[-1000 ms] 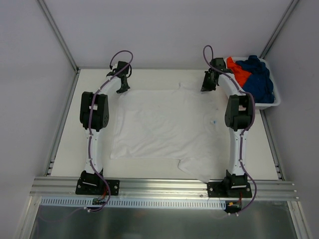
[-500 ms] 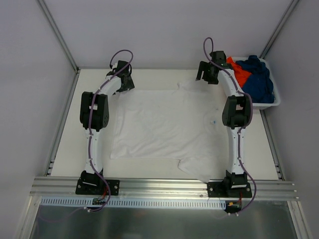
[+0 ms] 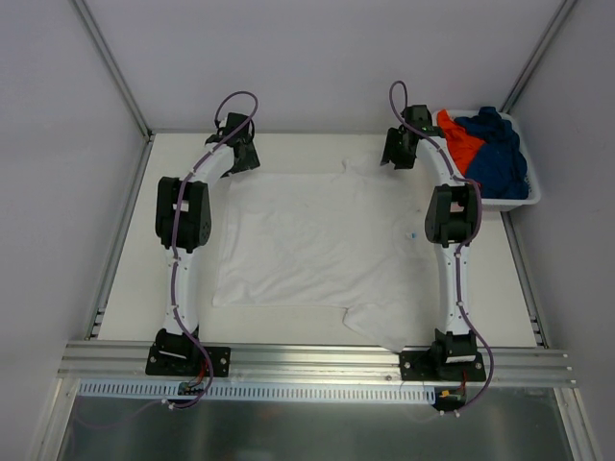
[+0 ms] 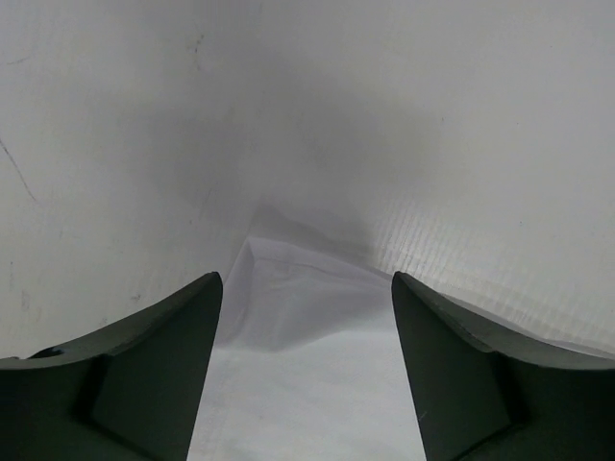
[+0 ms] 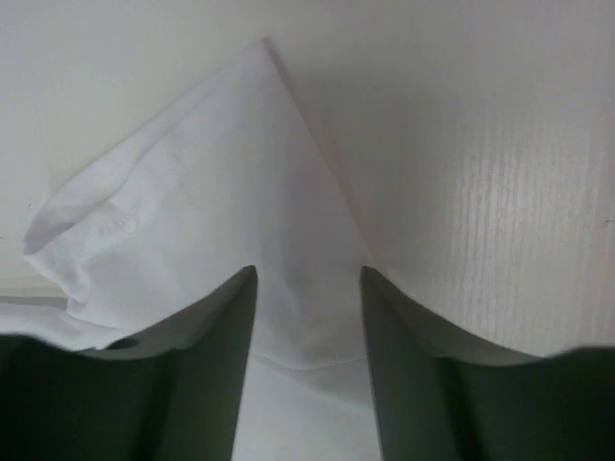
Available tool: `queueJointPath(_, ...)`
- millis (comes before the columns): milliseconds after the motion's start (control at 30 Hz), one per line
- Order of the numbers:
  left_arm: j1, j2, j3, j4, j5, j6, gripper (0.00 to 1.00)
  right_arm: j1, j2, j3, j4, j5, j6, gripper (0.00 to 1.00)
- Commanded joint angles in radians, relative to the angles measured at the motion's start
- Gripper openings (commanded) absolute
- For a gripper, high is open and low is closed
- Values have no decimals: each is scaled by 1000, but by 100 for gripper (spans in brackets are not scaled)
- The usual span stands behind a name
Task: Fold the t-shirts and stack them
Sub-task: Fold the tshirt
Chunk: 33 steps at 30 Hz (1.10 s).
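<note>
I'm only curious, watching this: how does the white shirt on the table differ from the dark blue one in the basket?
The white t-shirt lies spread out flat on the table; the dark blue t-shirt sits crumpled in the white basket. The white one lies alone there; the blue one is heaped against an orange t-shirt. Neither is folded yet.

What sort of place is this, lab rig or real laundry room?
Probably a lab test cell: silver aluminium mounting rail at the near edge, plain white panel walls boxing in the pale table, one white cloth t-shirt spread flat.
</note>
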Motion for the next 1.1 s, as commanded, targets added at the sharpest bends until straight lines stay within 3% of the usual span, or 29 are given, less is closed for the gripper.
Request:
queueJointPath(0,9,7,28,-4,35,13,68,7,-7,31,-31,-38,-7,47)
queueJointPath(33,9,5,27,-4,36,12,66,5,-8,27,-30,-42,-8,38)
queueJointPath(300,9,11,38,-3,27,13,65,5,-18,10,-36,-95,-14,7)
queueJointPath(333,11,14,41,-4,27,13,50,5,-19,5,-34,-93,-14,1)
queueJointPath(433,9,21,52,-9,27,13,27,5,-28,-16,-25,-95,-15,1)
queueJointPath(633,9,28,61,-20,26,15,21,7,-41,-35,-19,-98,-18,0)
queueJointPath(733,9,28,63,-29,21,15,12,10,-41,-36,-19,-96,-18,1)
queueJointPath(800,9,28,63,-32,10,9,0,8,-44,-41,-14,-90,-18,0)
queueJointPath(1067,8,25,60,-58,-20,-10,1,10,-51,-62,3,-93,-20,0)
